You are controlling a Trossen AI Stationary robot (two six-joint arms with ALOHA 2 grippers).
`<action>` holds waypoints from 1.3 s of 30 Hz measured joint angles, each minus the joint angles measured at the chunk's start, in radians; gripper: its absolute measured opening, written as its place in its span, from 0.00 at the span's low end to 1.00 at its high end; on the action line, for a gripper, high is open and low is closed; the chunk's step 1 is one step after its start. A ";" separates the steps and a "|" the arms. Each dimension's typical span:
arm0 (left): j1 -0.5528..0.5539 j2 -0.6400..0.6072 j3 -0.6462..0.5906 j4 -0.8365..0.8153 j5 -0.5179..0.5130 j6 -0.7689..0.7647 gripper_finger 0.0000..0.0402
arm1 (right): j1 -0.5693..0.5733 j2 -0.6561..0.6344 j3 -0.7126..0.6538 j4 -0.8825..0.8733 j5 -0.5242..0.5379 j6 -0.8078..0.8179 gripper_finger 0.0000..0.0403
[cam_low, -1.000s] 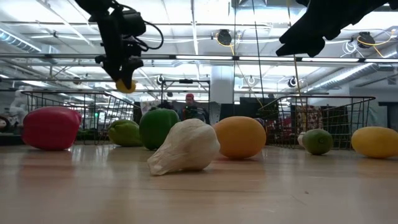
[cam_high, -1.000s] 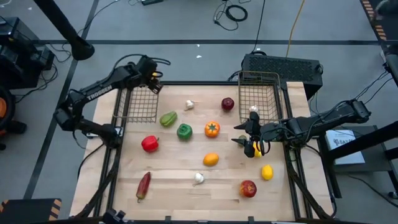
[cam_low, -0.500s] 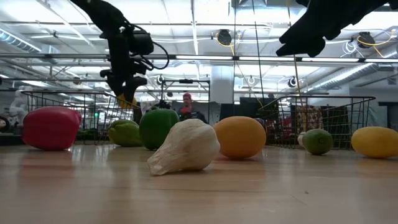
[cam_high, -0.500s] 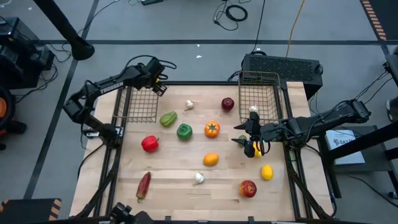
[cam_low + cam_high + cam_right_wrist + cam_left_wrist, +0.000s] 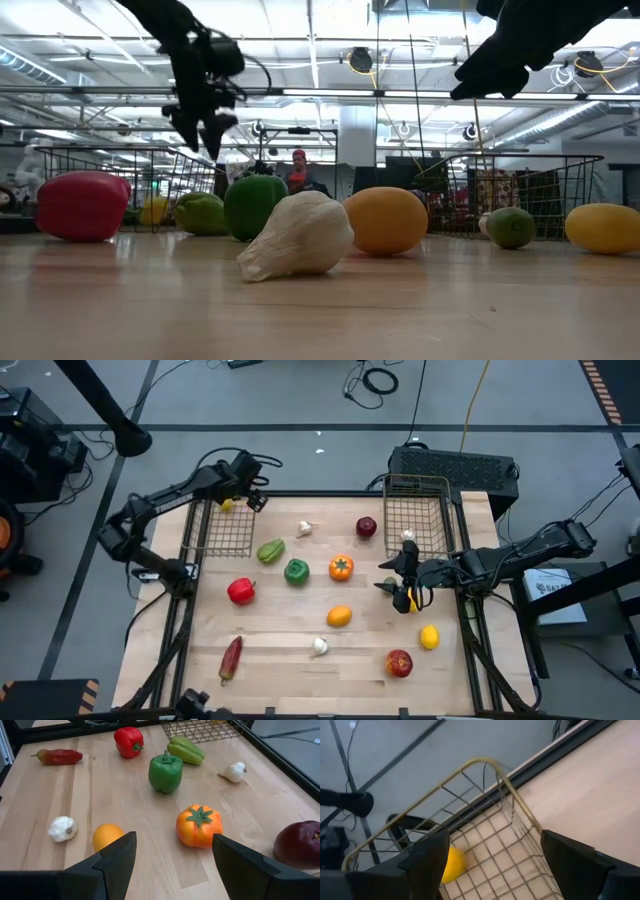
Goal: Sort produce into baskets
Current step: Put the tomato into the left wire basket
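My left gripper (image 5: 250, 498) hangs open over the far end of the left basket (image 5: 222, 538), touching nothing. A yellow lemon (image 5: 452, 864) lies on that basket's mesh floor, below and between the spread fingers. My right gripper (image 5: 398, 586) stands open above the table beside the right basket (image 5: 415, 482), which holds a white garlic (image 5: 407, 537). Between its fingers there is nothing; an orange (image 5: 106, 836) and an orange tomato-like piece (image 5: 199, 826) lie ahead of it. A yellow piece (image 5: 405, 602) shows on the table right under this gripper.
Loose produce is spread over the wooden table: two green peppers (image 5: 296, 570), a red pepper (image 5: 240, 591), a chili (image 5: 231, 655), two garlics (image 5: 320, 647), a dark red apple (image 5: 367, 526), a lemon (image 5: 429, 637) and a red apple (image 5: 399, 662). A person shows far behind the table.
My left gripper, which held the yellow lemon above the left basket, has sunk a little, opened and let go. The lemon has fallen into the basket and now lies on its floor. My right gripper has kept still.
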 joint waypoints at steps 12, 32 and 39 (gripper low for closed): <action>-0.392 -0.427 -0.027 0.016 0.182 -0.167 0.80 | 0.000 0.000 0.000 0.001 0.003 0.000 0.62; -1.256 -0.304 -0.370 0.493 -0.124 -0.370 0.78 | -0.010 0.135 -0.001 0.215 0.056 -0.116 0.62; -1.317 -0.230 -0.369 0.482 -0.161 -0.412 0.78 | -0.046 0.176 -0.001 0.353 0.039 -0.227 0.62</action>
